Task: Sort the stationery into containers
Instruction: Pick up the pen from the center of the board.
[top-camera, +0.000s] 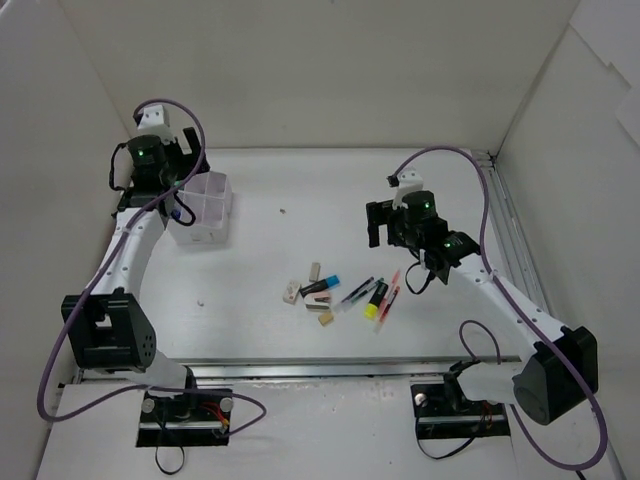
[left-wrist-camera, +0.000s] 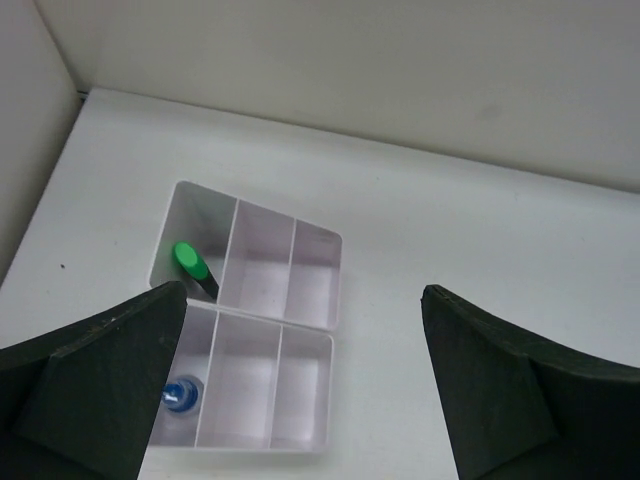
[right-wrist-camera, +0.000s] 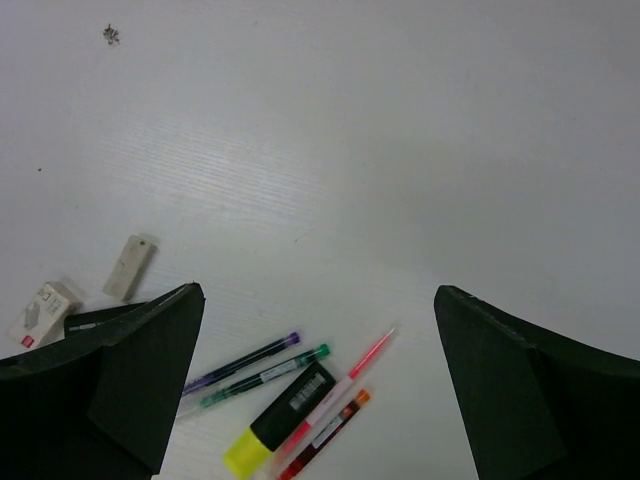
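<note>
The white compartment box (top-camera: 212, 192) stands at the far left. In the left wrist view the box (left-wrist-camera: 312, 300) holds a green highlighter (left-wrist-camera: 189, 263) in its far-left cell and a blue-capped tube (left-wrist-camera: 180, 392) in its near-left cell. My left gripper (left-wrist-camera: 303, 290) is open and empty above the box; it also shows in the top view (top-camera: 172, 195). My right gripper (right-wrist-camera: 318, 290) is open and empty above the loose stationery: a yellow highlighter (right-wrist-camera: 280, 420), a purple pen (right-wrist-camera: 245, 362), a green pen (right-wrist-camera: 265, 375), a pink pen (right-wrist-camera: 355, 375), a beige eraser (right-wrist-camera: 130, 267) and a white eraser (right-wrist-camera: 45, 310).
In the top view the loose pile lies mid-table: erasers (top-camera: 291, 292), a blue highlighter (top-camera: 322, 287), pens (top-camera: 358, 290) and the yellow highlighter (top-camera: 376, 302). White walls close the back and sides. A metal rail (top-camera: 350, 368) runs along the near edge.
</note>
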